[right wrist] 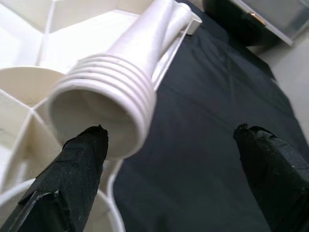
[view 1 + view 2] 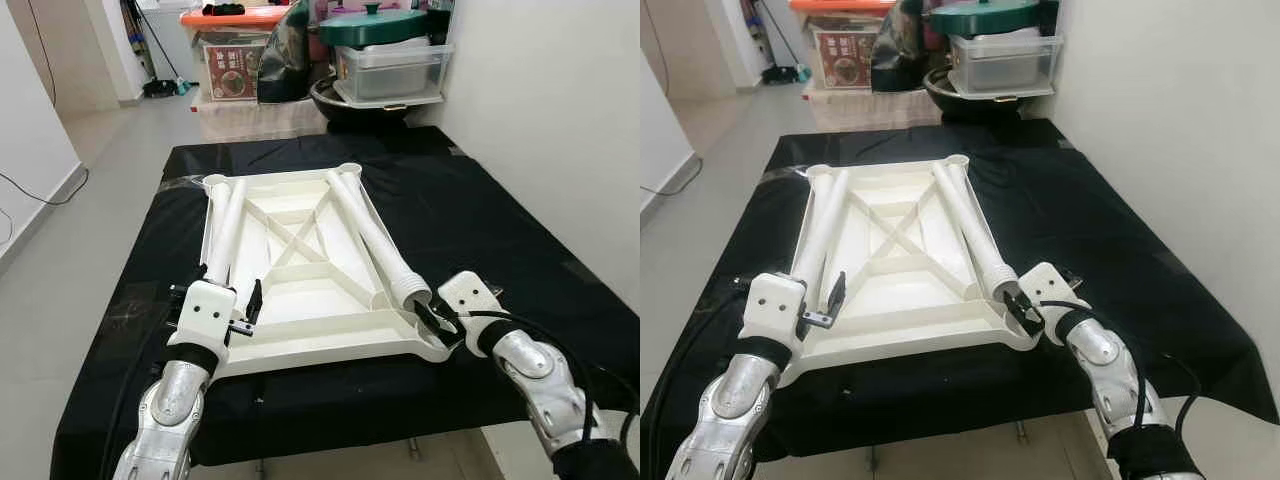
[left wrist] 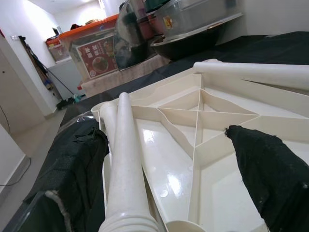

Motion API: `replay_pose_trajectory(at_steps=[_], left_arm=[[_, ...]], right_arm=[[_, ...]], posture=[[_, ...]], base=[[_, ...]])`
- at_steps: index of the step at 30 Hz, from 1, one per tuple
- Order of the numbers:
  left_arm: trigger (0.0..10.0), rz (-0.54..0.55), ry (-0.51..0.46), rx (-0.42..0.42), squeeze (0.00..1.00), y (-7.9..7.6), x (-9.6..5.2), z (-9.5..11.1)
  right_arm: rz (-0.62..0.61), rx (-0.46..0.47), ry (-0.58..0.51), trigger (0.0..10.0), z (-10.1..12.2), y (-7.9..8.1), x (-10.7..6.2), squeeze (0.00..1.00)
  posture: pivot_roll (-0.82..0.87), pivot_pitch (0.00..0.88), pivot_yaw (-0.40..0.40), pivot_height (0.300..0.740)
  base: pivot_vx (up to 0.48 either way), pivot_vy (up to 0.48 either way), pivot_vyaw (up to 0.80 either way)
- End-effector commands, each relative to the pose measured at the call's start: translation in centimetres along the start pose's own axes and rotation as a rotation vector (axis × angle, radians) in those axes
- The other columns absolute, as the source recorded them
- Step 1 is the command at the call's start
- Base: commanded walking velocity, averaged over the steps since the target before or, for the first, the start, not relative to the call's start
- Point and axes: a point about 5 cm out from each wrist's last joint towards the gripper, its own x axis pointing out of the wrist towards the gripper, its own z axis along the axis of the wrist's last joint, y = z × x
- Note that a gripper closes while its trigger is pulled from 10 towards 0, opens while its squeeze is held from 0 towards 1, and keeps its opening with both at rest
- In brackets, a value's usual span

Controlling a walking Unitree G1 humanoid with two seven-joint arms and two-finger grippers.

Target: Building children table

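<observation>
While two legs (image 2: 228,228) lie on tabletop (image 2: 300,300), both grippers open.

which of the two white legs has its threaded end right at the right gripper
The leg on the robot's right: its ribbed end lies by the open right gripper. The other leg runs toward the left gripper.

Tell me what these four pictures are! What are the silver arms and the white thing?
The silver arms belong to a walking robot. Two pictures come from its head, looking down; the other two from cameras on its wrists. On a black cloth lies a white tabletop, upside down, with two white legs lying on it. The left gripper is open around the left leg. The right gripper is open at the ridged end of the right leg. Nothing is gripped yet.
</observation>
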Motion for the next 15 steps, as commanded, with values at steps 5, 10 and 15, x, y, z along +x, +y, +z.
replay_pose_trajectory(at_steps=[5, 10, 15], left_arm=[[10.0, 0.0, 0.008, -0.001, 0.0, -0.2, 0.0, -0.2], [10.0, 0.003, 0.007, -0.002, 0.0, -0.2, 0.0, -0.2], [10.0, 0.005, 0.008, -0.002, 0.0, -0.3, 0.0, -0.2]], right_arm=[[-0.062, 0.027, -0.029, 10.0, 1.0, 0.5, 1.4, 0.0], [-0.091, 0.065, -0.064, 10.0, 1.9, 1.0, 2.2, 0.0], [-0.153, 0.139, -0.12, 7.5, 3.1, 1.7, 3.1, 0.0]], posture=[[0.0, 0.0, -0.022, 0.74], [0.01, 0.0, -0.025, 0.74], [0.01, 0.0, -0.032, 0.74]], base=[[0.0, 0.0, 0.0], [0.0, 0.0, 0.0], [0.0, 0.0, 0.0]])
